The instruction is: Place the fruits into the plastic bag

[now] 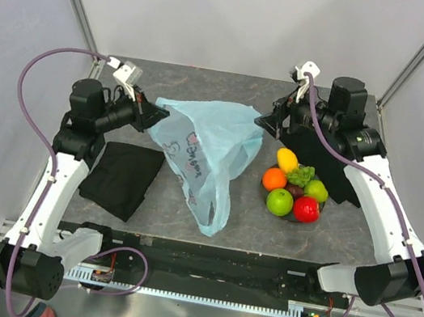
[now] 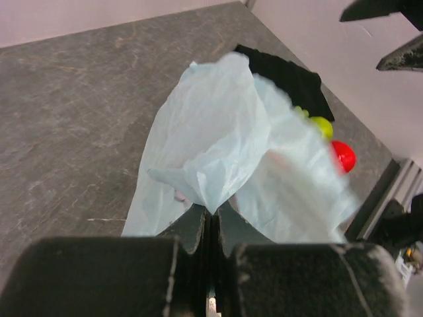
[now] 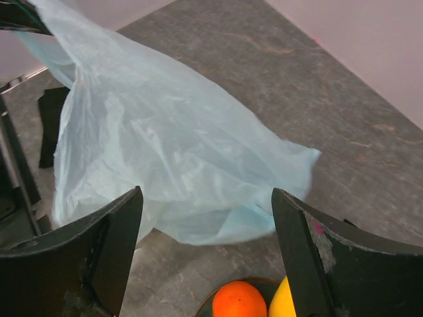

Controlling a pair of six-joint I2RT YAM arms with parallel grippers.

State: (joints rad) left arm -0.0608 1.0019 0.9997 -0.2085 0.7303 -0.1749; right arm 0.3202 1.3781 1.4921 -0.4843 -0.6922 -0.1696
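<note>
Looks like the mouth-opening step, ahead of any fruit.

Close to the surface's near edge, at its middle: the loose tail of the thin, crinkly, translucent light-blue plastic bag (image 1: 205, 153), rising toward the far-left corner. Just left of the tail: a flat black cloth (image 1: 121, 178).

Pinched on a fold of the bag's rim: left claw (image 2: 209, 216), jaws together on the film. Calls for a firm pinch and a gentle lift, since such film probably slips or tears.

Over the right half, farther back: right claw (image 3: 206, 193), jaws wide apart, gripping nothing, bag just ahead. Best to catch the opposite rim, one layer only, then spread sideways.

- **In the bag:** no fruit visible.
- **On the dark round plate (image 1: 290, 219), right of the bag:** glossy green apple (image 1: 279, 202), shiny red apple (image 1: 306, 209), dark purple round fruit (image 1: 295, 191), round orange (image 1: 274, 178), green grape bunch (image 1: 301, 174), yellow oblong fruit (image 1: 286, 158), heaped and touching.
</note>
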